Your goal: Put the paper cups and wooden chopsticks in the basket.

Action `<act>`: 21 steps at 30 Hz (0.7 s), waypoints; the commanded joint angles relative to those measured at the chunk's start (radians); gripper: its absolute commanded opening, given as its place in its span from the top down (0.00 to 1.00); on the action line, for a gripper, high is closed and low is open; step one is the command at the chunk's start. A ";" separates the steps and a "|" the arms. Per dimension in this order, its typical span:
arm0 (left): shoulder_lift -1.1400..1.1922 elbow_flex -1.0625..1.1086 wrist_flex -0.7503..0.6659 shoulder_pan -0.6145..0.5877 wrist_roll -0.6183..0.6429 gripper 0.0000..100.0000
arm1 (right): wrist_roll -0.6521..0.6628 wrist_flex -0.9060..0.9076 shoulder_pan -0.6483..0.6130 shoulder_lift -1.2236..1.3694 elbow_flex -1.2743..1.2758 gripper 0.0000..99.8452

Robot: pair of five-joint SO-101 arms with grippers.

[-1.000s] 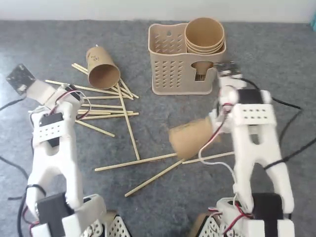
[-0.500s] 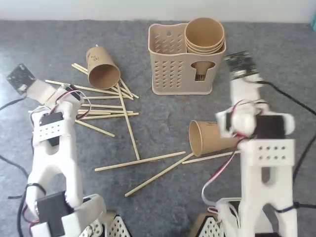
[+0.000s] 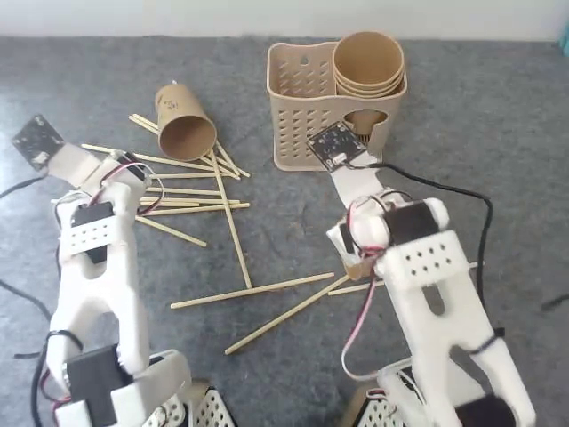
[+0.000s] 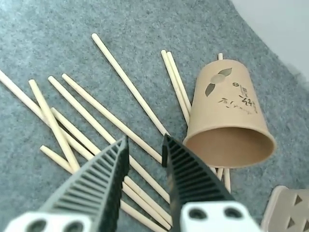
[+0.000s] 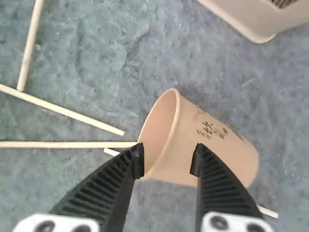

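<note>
A beige perforated basket (image 3: 311, 111) stands at the back, with stacked paper cups (image 3: 367, 60) in its right compartment. A paper cup (image 3: 184, 123) lies on its side at the back left, among scattered wooden chopsticks (image 3: 233, 222). My left gripper (image 4: 145, 147) hovers open over chopsticks (image 4: 96, 121), just short of that cup (image 4: 229, 118). Another cup (image 5: 198, 140) lies on its side in front of the basket. My right gripper (image 5: 167, 157) is open right above it, one finger at its rim and one over its wall. In the high view the right arm (image 3: 418, 258) covers most of this cup (image 3: 360, 264).
Grey carpet covers the table. Loose chopsticks (image 5: 58, 110) lie beside and under the right-hand cup, and more run across the middle (image 3: 253, 292). The basket's corner (image 5: 260, 19) is close beyond the right gripper. Cables trail at both sides.
The right arm has swung from the right side toward the centre and now covers the lying cup, which shifted on the carpet. The left arm has stayed still.
</note>
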 commanded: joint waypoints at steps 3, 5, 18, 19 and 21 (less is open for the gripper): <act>-0.009 -0.048 -0.023 0.005 -0.012 0.89 | -0.035 -0.101 -0.005 0.108 -0.008 0.82; -0.009 -0.048 -0.023 0.005 -0.012 0.89 | -0.034 -0.122 0.015 0.139 -0.008 0.82; -0.011 -0.048 -0.025 0.008 -0.058 0.89 | 0.218 -0.170 0.349 0.170 -0.008 0.82; -0.011 -0.048 -0.025 0.008 -0.058 0.89 | 0.236 -0.170 0.378 0.168 -0.008 0.82; -0.009 -0.048 -0.025 0.008 -0.058 0.89 | 0.269 -0.177 0.438 0.160 -0.008 0.85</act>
